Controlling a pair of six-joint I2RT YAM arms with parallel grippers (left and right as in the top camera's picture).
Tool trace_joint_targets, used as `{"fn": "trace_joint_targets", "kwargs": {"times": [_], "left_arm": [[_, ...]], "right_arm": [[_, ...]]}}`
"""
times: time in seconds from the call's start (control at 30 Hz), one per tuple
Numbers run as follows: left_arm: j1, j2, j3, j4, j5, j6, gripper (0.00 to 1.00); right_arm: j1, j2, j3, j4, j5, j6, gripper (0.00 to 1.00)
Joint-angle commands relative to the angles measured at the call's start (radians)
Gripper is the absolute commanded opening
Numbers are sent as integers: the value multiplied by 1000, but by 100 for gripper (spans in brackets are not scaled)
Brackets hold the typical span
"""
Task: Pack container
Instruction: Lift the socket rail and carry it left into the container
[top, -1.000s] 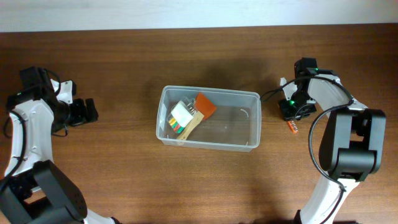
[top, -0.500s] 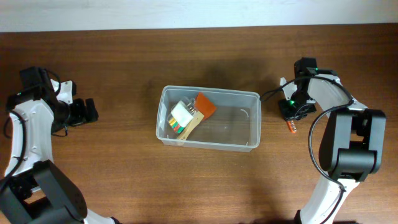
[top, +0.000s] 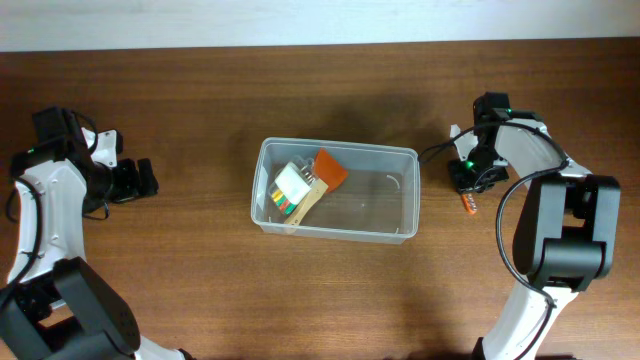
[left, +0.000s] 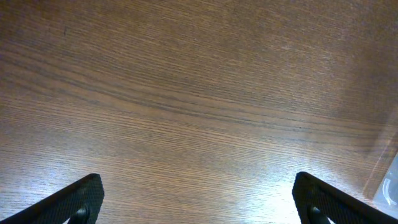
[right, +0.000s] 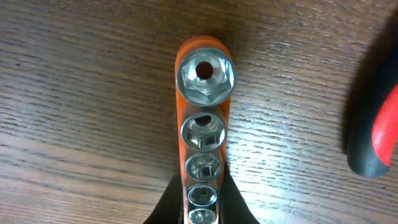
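Dark wood-grain table (top: 200, 100), pale strip (top: 300, 20) beyond far edge, clear container (top: 340, 147) mid-table, left gripper (left: 198, 190) spread wide, right gripper (right: 202, 200) clamped on socket rail (right: 204, 93).

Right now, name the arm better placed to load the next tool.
Right: the right gripper grips the orange socket rail beside the container; the left gripper hangs open over the table.
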Motion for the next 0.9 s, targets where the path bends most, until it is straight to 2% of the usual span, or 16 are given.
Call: {"fn": "trace_joint_targets", "kwargs": {"times": [0.0, 0.5, 0.7, 0.87], "left_arm": [[3, -17, -5, -2, 14, -5, 99], [3, -17, -5, -1, 14, -5, 99], [3, -17, -5, -1, 15, -5, 99], [3, -17, -5, -1, 14, -5, 99]], "right_arm": [[-2, 32, 30, -47, -48, 8, 4], [23, -121, 325, -288, -130, 8, 4], [151, -200, 451, -348, -164, -77, 4], [323, -238, 473, -348, -175, -241, 4]]}}
